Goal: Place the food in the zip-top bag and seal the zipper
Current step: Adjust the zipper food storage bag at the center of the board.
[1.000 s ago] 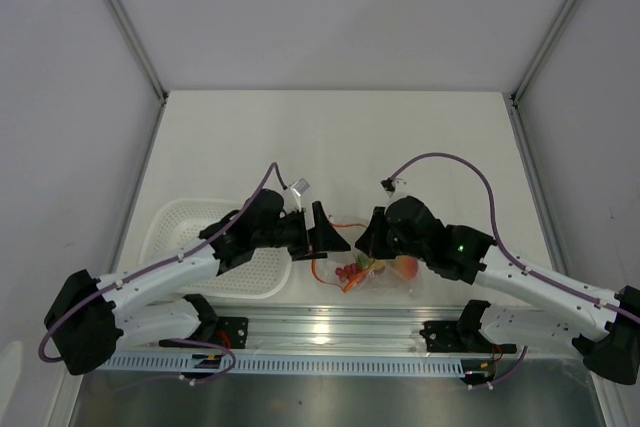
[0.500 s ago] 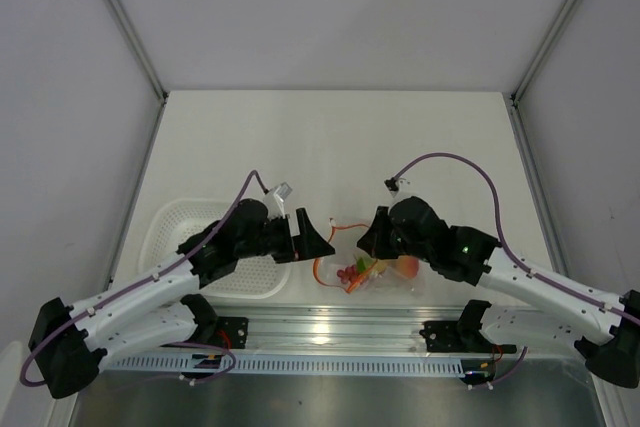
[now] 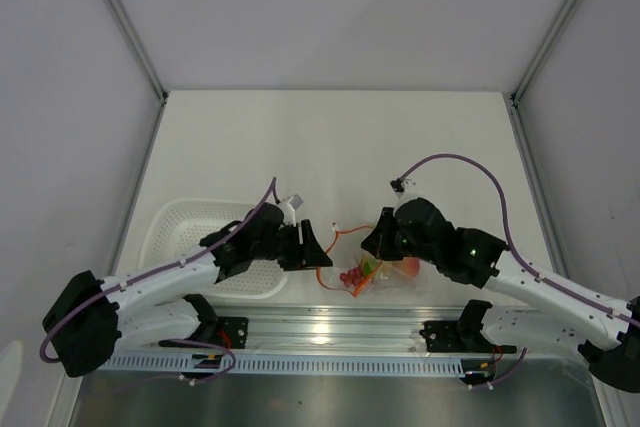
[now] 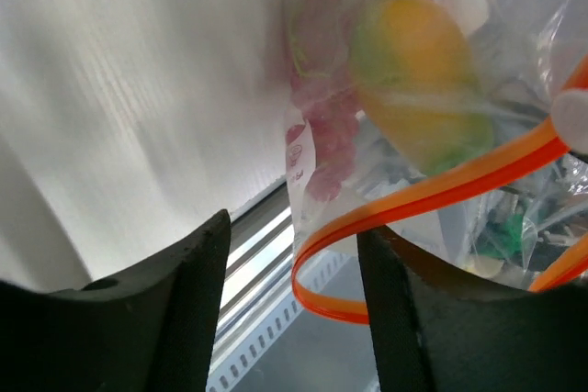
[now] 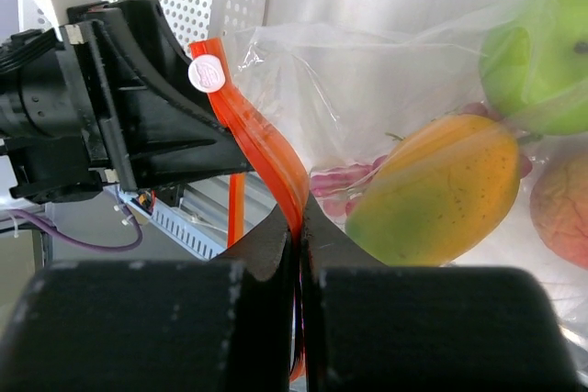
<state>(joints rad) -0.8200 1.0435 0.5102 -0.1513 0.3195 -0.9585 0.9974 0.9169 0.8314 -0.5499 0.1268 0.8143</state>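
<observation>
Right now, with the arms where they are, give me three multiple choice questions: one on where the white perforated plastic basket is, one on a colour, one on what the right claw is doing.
1. Where does the white perforated plastic basket sit on the table? A left side; B right side; C far edge.
2. What colour is the thin zipper strip on the clear crinkly plastic bag? A blue; B orange-red; C green.
3. What is the right claw doing? A open, empty; B shut on the basket rim; C shut on the zipper strip.
Answers: A, the top view shows it at the left; B, the right wrist view shows it orange-red; C, it is closed flat on the strip.
</observation>
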